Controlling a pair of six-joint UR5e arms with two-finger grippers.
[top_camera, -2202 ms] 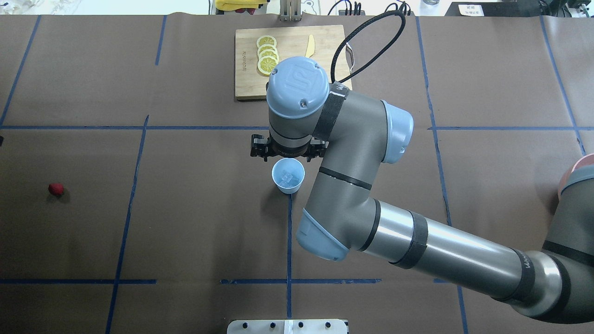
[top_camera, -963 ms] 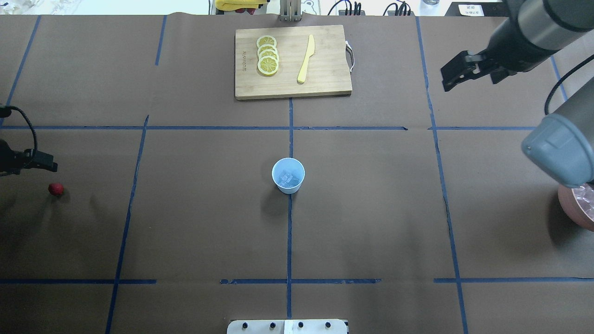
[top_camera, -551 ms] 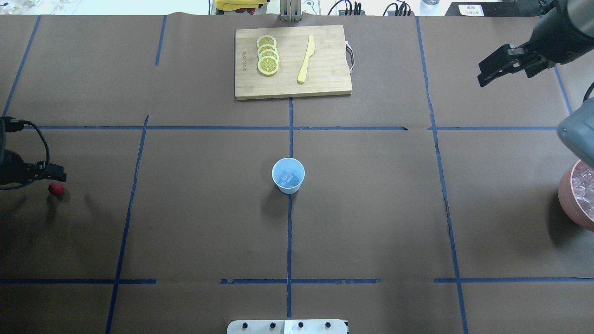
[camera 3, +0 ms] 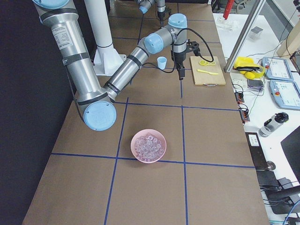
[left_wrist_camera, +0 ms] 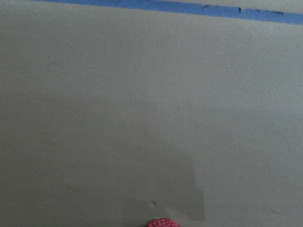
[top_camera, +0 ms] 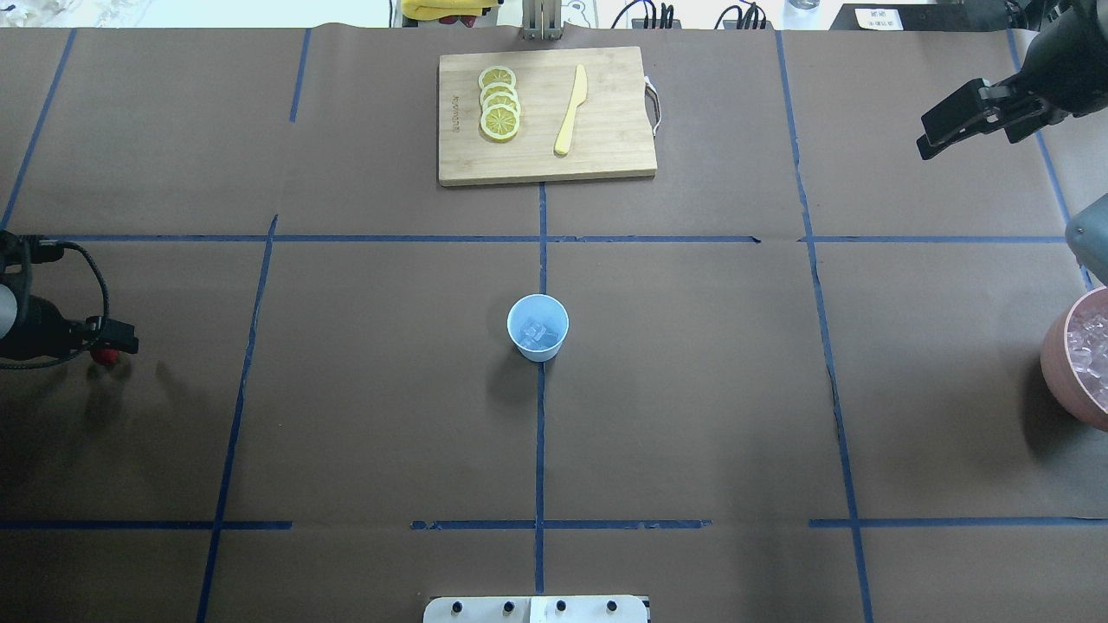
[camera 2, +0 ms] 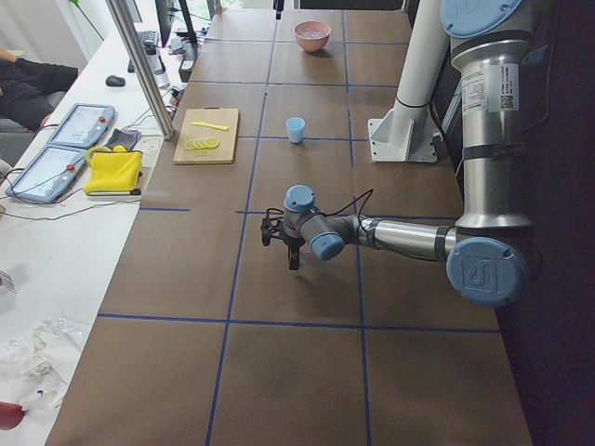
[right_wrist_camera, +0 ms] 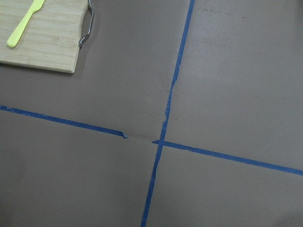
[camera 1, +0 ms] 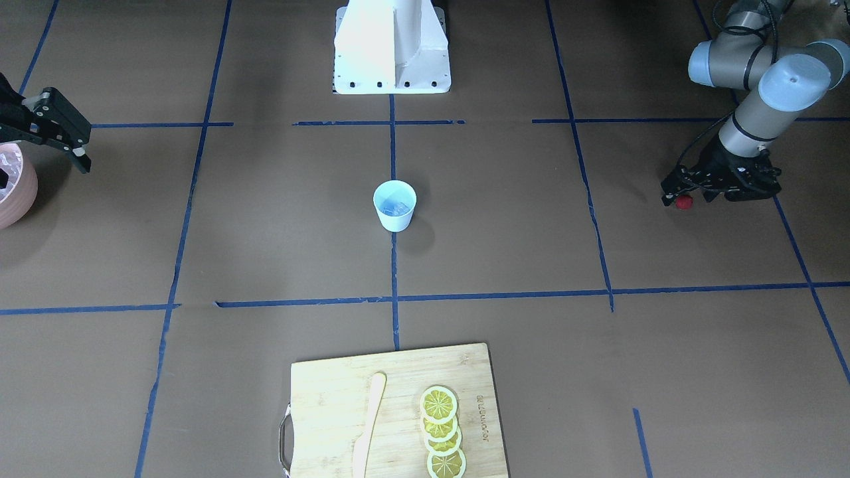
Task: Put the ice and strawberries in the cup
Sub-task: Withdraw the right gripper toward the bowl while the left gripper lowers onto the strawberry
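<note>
At 9 o'clock on your brown paper-covered table [top_camera: 363, 415], the black two-finger left claw [camera 1: 722, 191] hangs low, its fingers spread wide with nothing between them. The tiny round red strawberry [top_camera: 106, 356] lies on the table just beside one fingertip, at about 7 o'clock from it in the overhead view. Your left wrist camera catches only the berry's top at its bottom edge.

Dead centre stands the small pale-blue tapered cup [top_camera: 544, 353], upright, with a few clear ice cubes [top_camera: 537, 330] inside. At 12 o'clock you see the rectangular bamboo cutting board [top_camera: 606, 147]. It carries a row of overlapping yellow lemon slices [top_camera: 499, 104] and a yellow plastic knife [top_camera: 571, 108].

At 2 o'clock the black right claw [top_camera: 969, 130] hovers above the table, spread wide and empty. At 3 o'clock the round pink bowl [top_camera: 1058, 381], cut by the frame's edge, holds a heap of the same cubes.
</note>
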